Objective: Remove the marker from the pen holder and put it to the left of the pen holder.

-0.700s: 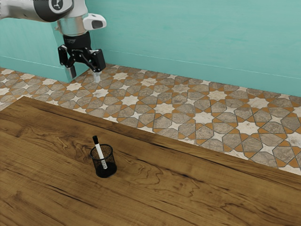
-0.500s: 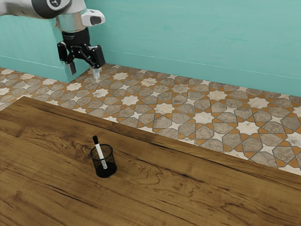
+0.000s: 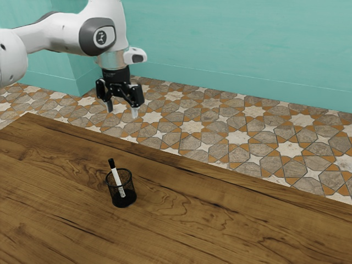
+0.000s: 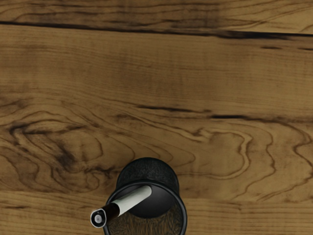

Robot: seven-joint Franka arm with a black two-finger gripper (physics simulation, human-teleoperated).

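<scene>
- Exterior view: a dark round emblem [image 3: 100, 37] with a pale mark sits on the joint of the white arm [image 3: 55, 34] at the upper left of the frame, too small to read
- Tiny dark marks dot the lower white barrel of the marker [image 3: 116, 178], left of the frame's center; they cannot be made out
- The marker stands in the black mesh pen holder [image 3: 130, 192], its black cap [image 3: 111, 163] up and clear of the rim, its other end down inside
- Its long axis is steep but tilted, running from the cap at upper left to the barrel's foot at lower right
- Wrist view: the marker's round cap end faces the camera, jutting out past the pen holder's rim, while the white barrel slants down into the cup
- The black gripper [image 3: 122, 110] hangs in the upper left of the exterior frame, its fingers [image 3: 135, 113] pointing down and spread apart, floor visible between them, well apart from the marker
- The pen holder's wall rings the lower barrel, and its dark base rests on the wooden table [image 3: 231, 220], which spans the lower part of the frame
- Patterned floor tiles [image 3: 192, 126] stretch beyond the table's far edge, below a turquoise wall [image 3: 231, 38] across the top
</scene>
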